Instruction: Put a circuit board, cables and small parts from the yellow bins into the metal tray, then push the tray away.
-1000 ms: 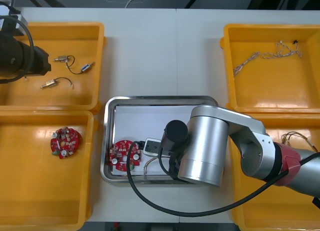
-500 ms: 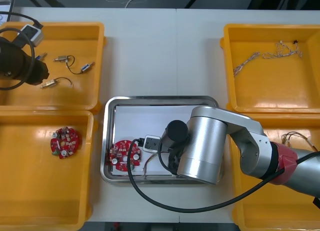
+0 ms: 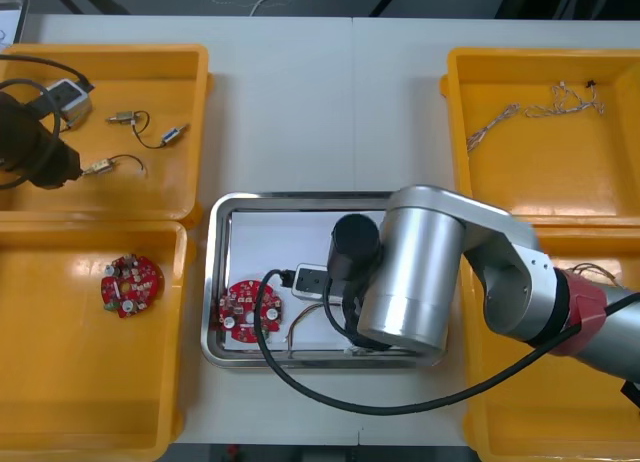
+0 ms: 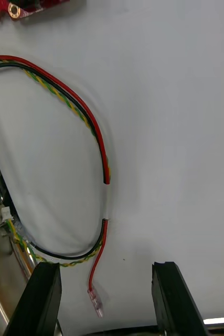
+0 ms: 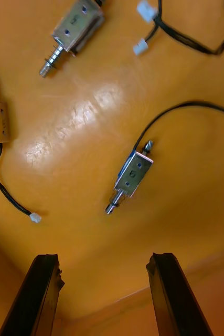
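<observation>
Hovering, both released: my right hand (image 4: pixel 105 273) above trayed circuit board (image 3: pixel 243 309) and cable (image 4: pixel 91 121), left hand (image 5: pixel 104 260) above untaken small metal parts (image 5: pixel 134 175).

Right claw (image 4: pixel 106 265) spread wide, right arm (image 3: pixel 420 277) folded inward, left claw (image 5: pixel 104 257) spread wide, left arm (image 3: pixel 28 147) at far left

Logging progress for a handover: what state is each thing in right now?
Shiny metal tray, white inside: loaded, not yet pushed.
Round red circuit board: lying in the tray.
Red and yellow cable: loose on the tray floor.
Small metal parts: in the far left yellow bin.
Second red circuit board: in the near left yellow bin.
Left gripper: open, above the parts.
Right gripper: open, above the cable.
</observation>
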Robot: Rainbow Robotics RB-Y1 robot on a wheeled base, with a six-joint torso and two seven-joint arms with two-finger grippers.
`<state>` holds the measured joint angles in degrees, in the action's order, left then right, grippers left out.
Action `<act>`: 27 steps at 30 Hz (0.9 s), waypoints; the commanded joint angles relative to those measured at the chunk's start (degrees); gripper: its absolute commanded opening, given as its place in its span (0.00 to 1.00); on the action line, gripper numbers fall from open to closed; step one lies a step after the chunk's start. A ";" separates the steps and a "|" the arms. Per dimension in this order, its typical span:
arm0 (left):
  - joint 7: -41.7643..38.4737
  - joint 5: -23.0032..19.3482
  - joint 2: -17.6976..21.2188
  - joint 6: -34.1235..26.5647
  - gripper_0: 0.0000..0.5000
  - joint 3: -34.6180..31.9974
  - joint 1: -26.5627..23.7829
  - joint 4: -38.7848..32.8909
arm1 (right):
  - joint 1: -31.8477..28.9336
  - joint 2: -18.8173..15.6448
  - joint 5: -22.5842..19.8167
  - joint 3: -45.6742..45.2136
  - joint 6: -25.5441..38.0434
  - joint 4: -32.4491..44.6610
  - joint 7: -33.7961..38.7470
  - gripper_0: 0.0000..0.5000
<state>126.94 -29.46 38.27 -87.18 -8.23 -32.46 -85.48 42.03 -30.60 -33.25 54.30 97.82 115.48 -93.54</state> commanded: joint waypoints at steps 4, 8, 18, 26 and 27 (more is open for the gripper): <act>8.24 2.48 -0.31 -0.80 1.00 -3.46 -5.07 3.65 | 3.93 0.99 -7.27 -10.53 5.54 3.61 -2.17 1.00; 8.94 3.36 -0.83 -0.89 1.00 -2.94 -5.51 3.83 | 3.93 -0.07 -11.66 -15.89 7.65 5.11 -1.12 1.00; 11.05 5.20 -3.38 -0.80 1.00 -3.11 -7.00 5.94 | 3.85 -6.57 -22.21 -26.35 12.18 10.03 13.47 1.00; 13.07 6.17 -4.96 -0.63 1.00 -3.11 -8.67 7.87 | 3.76 -10.00 -27.39 -32.94 12.18 11.08 27.36 1.00; 14.57 6.44 -5.40 -0.10 1.00 -3.38 -9.29 8.75 | 3.76 -10.53 -27.66 -33.65 12.18 11.08 29.73 1.00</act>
<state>137.70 -24.10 34.47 -87.51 -9.99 -37.72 -78.17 44.05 -38.50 -59.77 23.96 109.78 124.82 -69.45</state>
